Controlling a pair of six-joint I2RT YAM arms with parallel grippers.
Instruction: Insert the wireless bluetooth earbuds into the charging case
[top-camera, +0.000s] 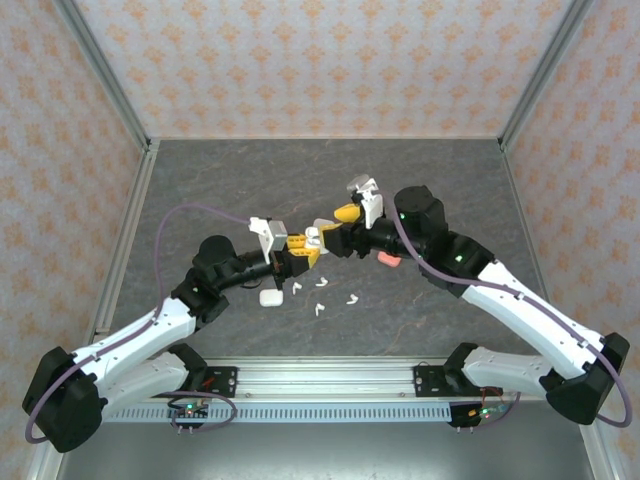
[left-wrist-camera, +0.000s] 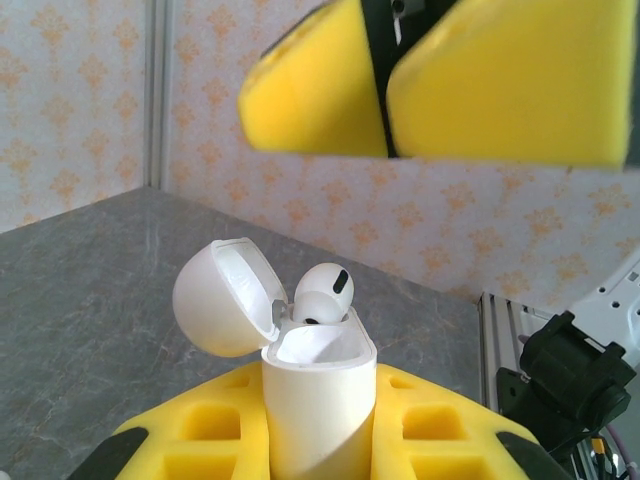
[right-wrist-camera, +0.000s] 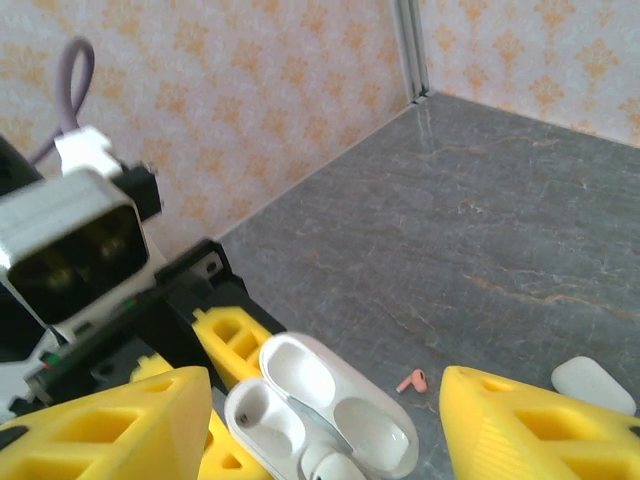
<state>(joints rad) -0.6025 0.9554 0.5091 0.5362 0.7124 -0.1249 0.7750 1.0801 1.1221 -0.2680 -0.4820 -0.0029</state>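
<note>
Stem of the seated white earbud (left-wrist-camera: 322, 293) is hidden inside the charging case (left-wrist-camera: 318, 385); its glossy rounded head with a dark oval vent stands above the rim. The case's base is cut off at the frame edge, where my left gripper (left-wrist-camera: 320, 445) clamps it upright between pocketed yellow fingers, hinged lid thrown back. My right gripper (right-wrist-camera: 320, 410) hangs just over the case, wedge-shaped fingers spread well apart and holding nothing, while on the grey stone-patterned table (top-camera: 450, 180) lie tiny white loose earbuds (top-camera: 322, 281), too small to count surely, one coral-pink earbud (right-wrist-camera: 411, 381) and a smooth pebble-shaped second case (right-wrist-camera: 592, 385), closed.
</note>
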